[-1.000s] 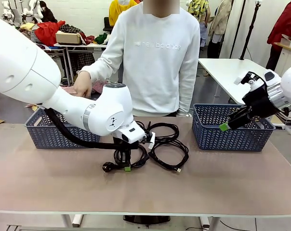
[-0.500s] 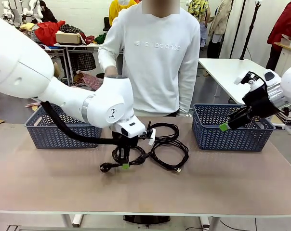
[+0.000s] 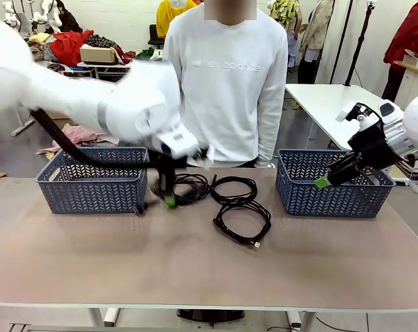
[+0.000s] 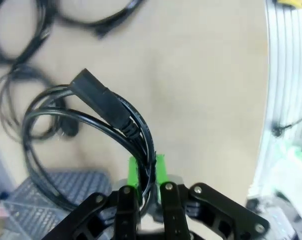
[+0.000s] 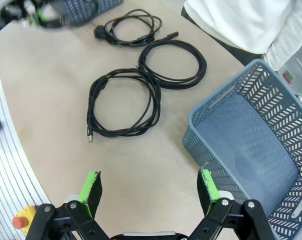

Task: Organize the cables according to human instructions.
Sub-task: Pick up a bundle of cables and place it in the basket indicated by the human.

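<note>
While the left end effector [image 4: 147,170] pinches one cable [image 4: 91,107] just beside the right end of the left basket [image 3: 91,187], sorting looks barely started. Three cables [image 5: 123,102] lie flat on the counter [image 3: 195,277] farther right of that basket. The held coil stretches along the fingers, plug outermost. The right end effector [image 5: 150,180] gapes wide and empty, well right of it.

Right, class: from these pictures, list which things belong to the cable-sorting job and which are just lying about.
Part of the job:
held cable in the left gripper; three loose cables on the table; left basket and right basket, probably their destinations; the person.

Just lying about:
cardboard box, clothes heap and white table behind the person.
</note>
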You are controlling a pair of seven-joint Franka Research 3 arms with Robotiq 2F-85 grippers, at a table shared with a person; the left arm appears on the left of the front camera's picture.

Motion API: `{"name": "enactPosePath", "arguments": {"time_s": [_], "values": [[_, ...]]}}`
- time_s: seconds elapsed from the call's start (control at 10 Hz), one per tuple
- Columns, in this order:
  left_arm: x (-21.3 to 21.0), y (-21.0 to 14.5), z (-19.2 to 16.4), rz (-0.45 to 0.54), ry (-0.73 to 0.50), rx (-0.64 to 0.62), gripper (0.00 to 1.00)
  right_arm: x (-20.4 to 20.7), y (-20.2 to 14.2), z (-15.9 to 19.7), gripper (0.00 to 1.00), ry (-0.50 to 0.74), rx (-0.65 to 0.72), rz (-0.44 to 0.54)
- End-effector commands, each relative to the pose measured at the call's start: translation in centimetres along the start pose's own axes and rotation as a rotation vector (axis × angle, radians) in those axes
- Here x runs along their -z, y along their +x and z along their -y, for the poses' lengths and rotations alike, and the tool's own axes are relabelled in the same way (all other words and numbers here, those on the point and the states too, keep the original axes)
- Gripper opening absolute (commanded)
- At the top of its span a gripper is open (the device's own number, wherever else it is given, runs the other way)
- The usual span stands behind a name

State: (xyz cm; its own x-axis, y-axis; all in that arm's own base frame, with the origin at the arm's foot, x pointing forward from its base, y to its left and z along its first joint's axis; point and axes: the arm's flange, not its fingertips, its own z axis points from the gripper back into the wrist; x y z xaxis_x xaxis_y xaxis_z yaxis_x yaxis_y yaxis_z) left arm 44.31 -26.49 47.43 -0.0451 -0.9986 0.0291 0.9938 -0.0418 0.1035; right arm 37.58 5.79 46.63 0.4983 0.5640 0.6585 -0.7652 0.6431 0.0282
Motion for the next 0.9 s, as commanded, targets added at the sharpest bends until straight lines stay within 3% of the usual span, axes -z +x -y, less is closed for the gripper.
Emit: {"name": "enactPosePath", "arguments": {"time_s": [0.0, 0.3, 0.8], "values": [[-3.6, -2.7, -2.9, -0.009, 0.010, 0.012, 0.00, 0.2, -0.1, 0.4, 1.00, 0.013, -0.009, 0.016], [-4.6, -5.2, -4.0, 0.070, -0.013, -0.027, 0.00, 0.2, -0.1, 0.4, 1.00, 0.013, -0.009, 0.016], [-5.1, -5.3, -4.2, 0.023, 0.011, -0.030, 0.00, 0.2, -0.1, 0.4, 1.00, 0.013, -0.009, 0.016]]}}
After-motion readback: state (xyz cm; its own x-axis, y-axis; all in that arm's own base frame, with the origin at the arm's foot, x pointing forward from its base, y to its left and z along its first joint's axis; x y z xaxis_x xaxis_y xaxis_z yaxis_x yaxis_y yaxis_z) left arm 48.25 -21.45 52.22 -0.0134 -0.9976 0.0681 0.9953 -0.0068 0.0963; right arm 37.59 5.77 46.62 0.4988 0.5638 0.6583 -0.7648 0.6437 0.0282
